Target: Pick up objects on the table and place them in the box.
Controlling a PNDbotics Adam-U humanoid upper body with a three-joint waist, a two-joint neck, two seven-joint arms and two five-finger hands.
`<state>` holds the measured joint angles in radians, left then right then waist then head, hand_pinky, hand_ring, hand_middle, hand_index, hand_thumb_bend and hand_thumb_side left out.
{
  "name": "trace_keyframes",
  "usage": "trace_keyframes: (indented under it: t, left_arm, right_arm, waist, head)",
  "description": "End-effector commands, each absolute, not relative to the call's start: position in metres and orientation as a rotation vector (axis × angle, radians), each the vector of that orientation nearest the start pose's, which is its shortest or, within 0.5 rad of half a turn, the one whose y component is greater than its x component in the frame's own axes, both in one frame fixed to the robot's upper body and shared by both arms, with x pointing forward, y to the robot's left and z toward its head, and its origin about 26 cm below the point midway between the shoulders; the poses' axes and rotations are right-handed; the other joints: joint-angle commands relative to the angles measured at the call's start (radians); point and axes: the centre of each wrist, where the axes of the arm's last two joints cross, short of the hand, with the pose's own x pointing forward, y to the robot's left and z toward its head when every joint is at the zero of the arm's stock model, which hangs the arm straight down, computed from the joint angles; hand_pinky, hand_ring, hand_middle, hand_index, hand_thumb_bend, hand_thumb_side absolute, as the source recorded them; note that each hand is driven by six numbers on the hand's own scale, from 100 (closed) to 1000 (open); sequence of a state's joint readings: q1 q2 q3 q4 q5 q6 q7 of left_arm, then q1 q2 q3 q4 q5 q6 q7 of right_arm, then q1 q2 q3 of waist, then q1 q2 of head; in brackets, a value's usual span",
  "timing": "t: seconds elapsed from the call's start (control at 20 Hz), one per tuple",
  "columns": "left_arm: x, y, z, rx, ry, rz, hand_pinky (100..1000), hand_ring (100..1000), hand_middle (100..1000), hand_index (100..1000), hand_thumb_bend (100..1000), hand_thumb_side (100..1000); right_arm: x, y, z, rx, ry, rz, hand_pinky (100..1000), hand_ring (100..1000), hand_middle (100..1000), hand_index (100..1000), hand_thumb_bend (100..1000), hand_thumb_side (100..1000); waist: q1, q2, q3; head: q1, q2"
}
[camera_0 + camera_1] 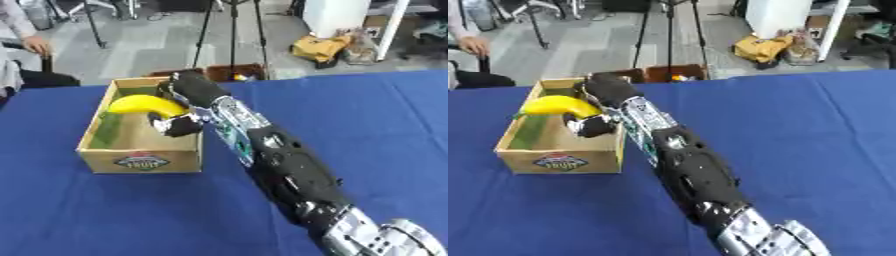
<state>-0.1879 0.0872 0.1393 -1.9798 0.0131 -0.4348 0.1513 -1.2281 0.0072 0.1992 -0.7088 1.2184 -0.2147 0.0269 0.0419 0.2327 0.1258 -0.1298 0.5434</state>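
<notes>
One box [142, 161] stands on the left part of the blue table [367, 125], with a diamond-shaped label on its near wall. One yellow banana [144, 104] is over the box's open top, its right end gripped by the right robot hand [179, 122], whose fingers curl round it and cover that end. A strip of green lies along the box's left inner side, hard to make out. Only one arm shows, crossing the table from the lower right.

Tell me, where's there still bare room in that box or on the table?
In the box, the near floor is bare; the far end is crowded by the banana and right hand. The blue table lies bare both sides of the arm.
</notes>
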Motion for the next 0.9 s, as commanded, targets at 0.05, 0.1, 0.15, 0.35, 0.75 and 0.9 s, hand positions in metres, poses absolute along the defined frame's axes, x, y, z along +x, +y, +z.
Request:
trace_keyframes:
  t: [0.05,0.1,0.15,0.35,0.75,0.9]
  left_arm:
    - [0.2884,0.2678,0.1587,0.168,-2.628,0.147,346,495,568,769,100,827]
    - [0.2884,0.2677,0.1586,0.168,-2.628,0.146,346,495,568,769,100,827]
    - [0.2884,0.2677,0.1586,0.167,-2.628,0.146,346,495,568,769,100,827]
    - [0.2883,0.2674,0.1584,0.166,-2.627,0.147,346,495,568,769,100,829]
    - [0.2886,0.2671,0.1589,0.163,-2.628,0.147,346,495,568,768,100,828]
    - [0.2886,0.2671,0.159,0.162,-2.629,0.147,345,495,568,768,100,825]
  right_arm:
    - [0.4831,-0.0402,0.2252,1.296,2.527,-2.168,463,735,280,711,100,631]
    - [0.483,-0.0398,0.225,1.298,2.525,-2.171,465,736,282,712,100,632]
    - [0.4828,-0.0394,0.2247,1.298,2.524,-2.173,472,742,288,717,100,640]
    - [0.4825,-0.0382,0.2234,1.293,2.508,-2.192,506,768,327,751,198,683]
    - [0.4814,-0.0365,0.2275,1.305,2.482,-2.181,572,821,440,840,365,761]
    - [0.4814,-0.0369,0.2285,1.319,2.481,-2.172,576,823,438,842,363,758]
  waist:
    - [0.004,-0.016,0.003]
    - [0.004,-0.016,0.004]
    - [0.004,-0.016,0.005]
    - [0.004,-0.014,0.008]
    - [0.002,-0.012,0.01]
    - [0.003,-0.012,0.009]
  head:
    - [-0.003,-0.012]
    - [-0.003,-0.012]
    - [-0.004,-0.013]
    - [-0.004,-0.016]
    - [-0.003,-0.019]
    - [-0.003,-0.019]
